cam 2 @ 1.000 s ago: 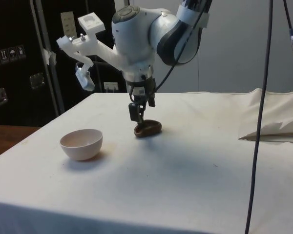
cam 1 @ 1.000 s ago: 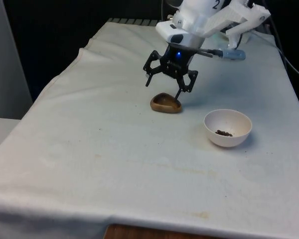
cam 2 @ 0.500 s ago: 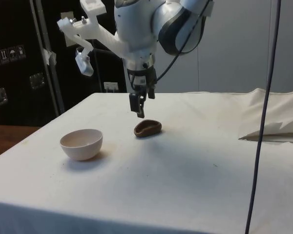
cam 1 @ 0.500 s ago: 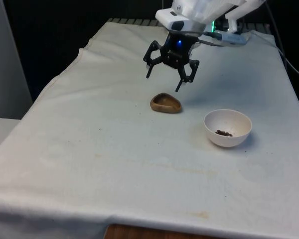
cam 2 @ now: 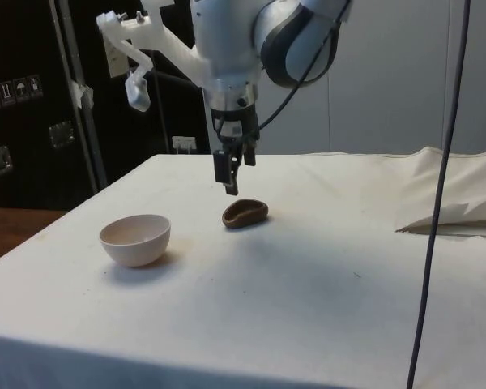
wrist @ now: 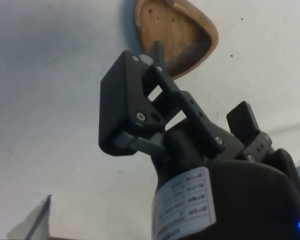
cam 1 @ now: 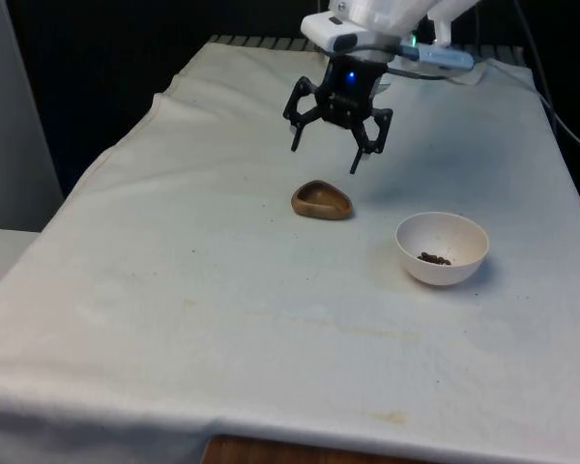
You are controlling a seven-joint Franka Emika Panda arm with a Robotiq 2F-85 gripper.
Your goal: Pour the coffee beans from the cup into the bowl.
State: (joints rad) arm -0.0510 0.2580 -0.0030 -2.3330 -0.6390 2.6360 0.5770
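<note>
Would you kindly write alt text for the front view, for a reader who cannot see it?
A black gripper hangs open above a small brown wooden cup resting empty on a white cloth. Toward the front view's right, a white bowl holds a few dark coffee beans.

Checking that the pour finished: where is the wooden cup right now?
The wooden cup sits on the white cloth, to the front view's left of the white bowl, apart from it, below the raised open tool.
</note>
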